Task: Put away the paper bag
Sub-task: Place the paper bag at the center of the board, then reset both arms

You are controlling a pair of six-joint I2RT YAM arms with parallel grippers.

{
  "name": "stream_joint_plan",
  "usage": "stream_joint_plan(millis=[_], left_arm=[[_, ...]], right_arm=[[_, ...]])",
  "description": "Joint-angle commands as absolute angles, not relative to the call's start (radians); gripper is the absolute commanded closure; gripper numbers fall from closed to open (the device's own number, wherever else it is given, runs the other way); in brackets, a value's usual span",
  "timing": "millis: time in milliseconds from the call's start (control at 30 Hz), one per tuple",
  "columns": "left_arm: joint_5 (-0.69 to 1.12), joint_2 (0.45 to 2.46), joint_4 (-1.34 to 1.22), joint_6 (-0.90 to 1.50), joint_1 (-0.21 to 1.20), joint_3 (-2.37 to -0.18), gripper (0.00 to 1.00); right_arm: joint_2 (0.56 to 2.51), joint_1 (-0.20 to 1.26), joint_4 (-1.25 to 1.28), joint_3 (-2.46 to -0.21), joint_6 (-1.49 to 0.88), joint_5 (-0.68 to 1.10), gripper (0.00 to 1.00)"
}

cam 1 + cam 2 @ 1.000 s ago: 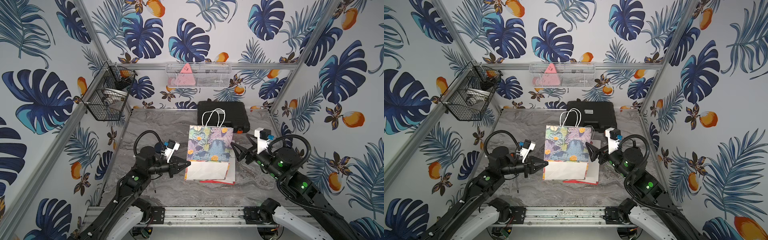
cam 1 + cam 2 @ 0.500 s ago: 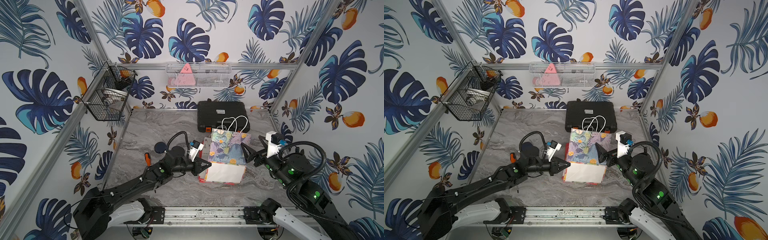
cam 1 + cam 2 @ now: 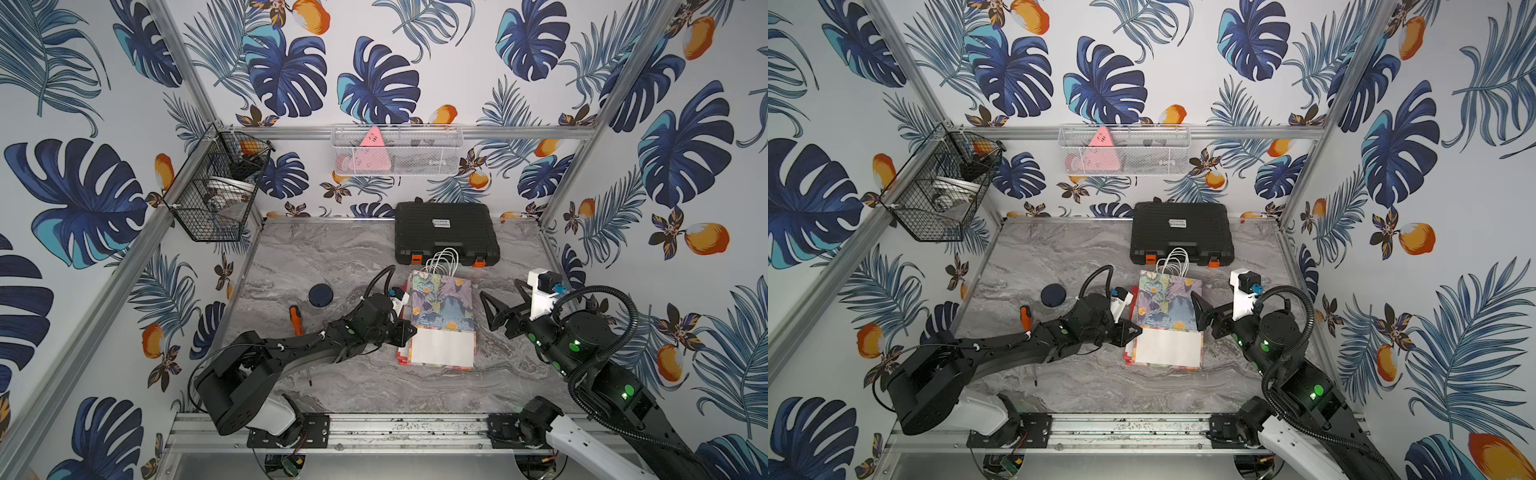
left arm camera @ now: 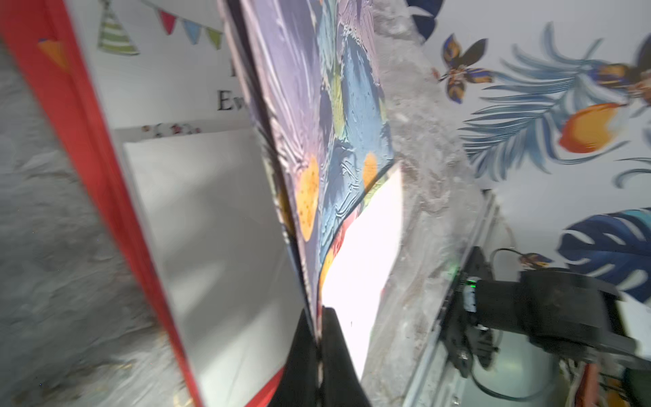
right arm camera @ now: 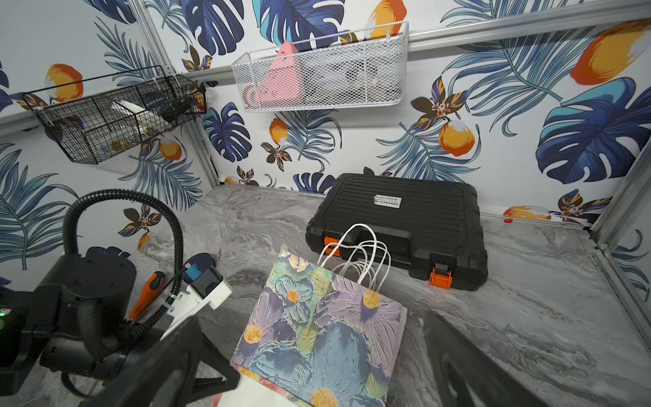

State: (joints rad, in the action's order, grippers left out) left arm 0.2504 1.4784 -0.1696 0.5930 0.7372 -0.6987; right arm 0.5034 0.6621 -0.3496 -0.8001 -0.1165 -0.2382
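One paper bag [image 3: 442,303]: held over another on grey marble worktop [image 3: 332,257], edge pinched in my left fingers [image 4: 334,359]. My right fingers [image 5: 458,366]: spread, empty, just beside it. Beyond: black case [image 3: 446,230]; farther, white wire basket [image 3: 397,151] on leaf-print wall [image 3: 457,62].

Only "Ew" reads, on the white bag [image 4: 169,84]; the black case [image 5: 415,225] label [image 5: 387,201] is illegible

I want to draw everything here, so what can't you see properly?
- White bag's lettering, left wrist view: the held bag covers most of it.
- Screwdriver shaft, in a top view: the left arm crosses over it.
- Small things inside the white basket, in both top views: mesh hides them.
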Motion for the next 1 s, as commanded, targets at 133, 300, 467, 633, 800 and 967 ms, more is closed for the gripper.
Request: stream_joint_plan(millis=[133, 300, 467, 633, 800, 967], left_arm=[[0.0, 1.564, -0.029, 0.443, 0.735, -0.777, 0.04], [-0.235, 1.469, 0.02, 0.395, 0.733, -0.762, 0.01], [-0.507, 1.381, 0.028, 0.261, 0.615, -0.698, 0.01], [-0.516, 1.27, -0.153, 0.194, 0.373, -0.601, 0.01], [-0.437, 1.31, -0.418, -0.049, 0.268, -0.525, 0.01], [-0.229, 1.431, -0.741, -0.035, 0.172, -0.382, 0.01]], right_arm=[[0.527, 0.663, -0.249, -0.645, -0.188, -0.28, 0.0], [0.621, 0.656, 0.012, -0.456, -0.202, -0.569, 0.0], [0.826, 0.432, 0.312, -0.332, -0.152, -0.6, 0.0], [1.13, 0.121, 0.461, -0.302, -0.13, -0.296, 0.01], [1.398, 0.086, 0.829, -0.322, -0.038, -0.187, 0.01], [1.672, -0.009, 1.205, -0.289, -0.051, -0.065, 0.0]])
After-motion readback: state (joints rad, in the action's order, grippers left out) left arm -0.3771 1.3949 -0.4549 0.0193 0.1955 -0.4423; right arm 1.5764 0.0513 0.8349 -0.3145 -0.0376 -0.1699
